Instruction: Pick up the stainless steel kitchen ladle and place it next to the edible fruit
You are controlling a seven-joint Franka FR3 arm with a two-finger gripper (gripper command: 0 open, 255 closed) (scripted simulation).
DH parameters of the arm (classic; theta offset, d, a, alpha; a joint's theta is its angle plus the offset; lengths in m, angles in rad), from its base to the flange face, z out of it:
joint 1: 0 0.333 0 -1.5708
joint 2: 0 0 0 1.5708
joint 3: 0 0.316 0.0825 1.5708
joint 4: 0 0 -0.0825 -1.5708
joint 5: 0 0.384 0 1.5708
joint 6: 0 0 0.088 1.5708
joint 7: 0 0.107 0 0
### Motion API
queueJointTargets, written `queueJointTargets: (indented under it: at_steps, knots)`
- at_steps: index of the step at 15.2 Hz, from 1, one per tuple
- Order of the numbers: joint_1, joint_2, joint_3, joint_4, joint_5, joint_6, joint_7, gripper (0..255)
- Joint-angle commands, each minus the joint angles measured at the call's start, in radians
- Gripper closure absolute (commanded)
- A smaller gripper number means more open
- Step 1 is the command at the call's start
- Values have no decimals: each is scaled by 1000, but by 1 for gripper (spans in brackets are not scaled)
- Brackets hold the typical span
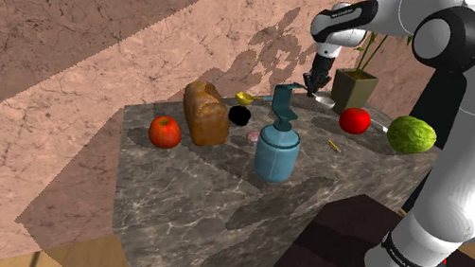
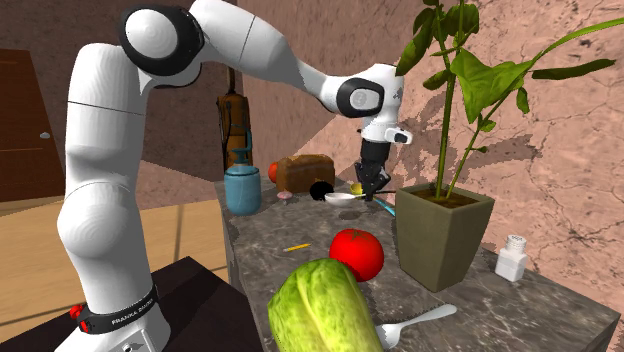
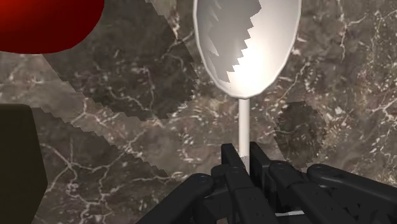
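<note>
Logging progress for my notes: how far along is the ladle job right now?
Done: the gripper is shut on the ladle, at its thin handle. In hand: the pickup; lift-off isn't clear. Left: carrying it to a red fruit and setting it down beside it.

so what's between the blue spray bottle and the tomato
A small yellow stick, lying on the marble tabletop between spray bottle and tomato; the shoulder view shows it.

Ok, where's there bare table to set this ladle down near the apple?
Best patch: bare marble on the shoulder view's lower-left side of the table, bordered by the apple, the loaf and the blue spray bottle. Crowded around the plant pot, tomato and lettuce, where the end effector holds the ladle.
</note>
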Motion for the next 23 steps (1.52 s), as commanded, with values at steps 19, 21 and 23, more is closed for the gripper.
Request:
queueJointTargets:
  at_steps: [19,21,23]
  knots:
    - [77,-130,38,26,-57,-129,149,255]
    - [105,-163,58,-15,-68,-114,198,255]
    - [131,-192,80,-50,-77,-100,247,255]
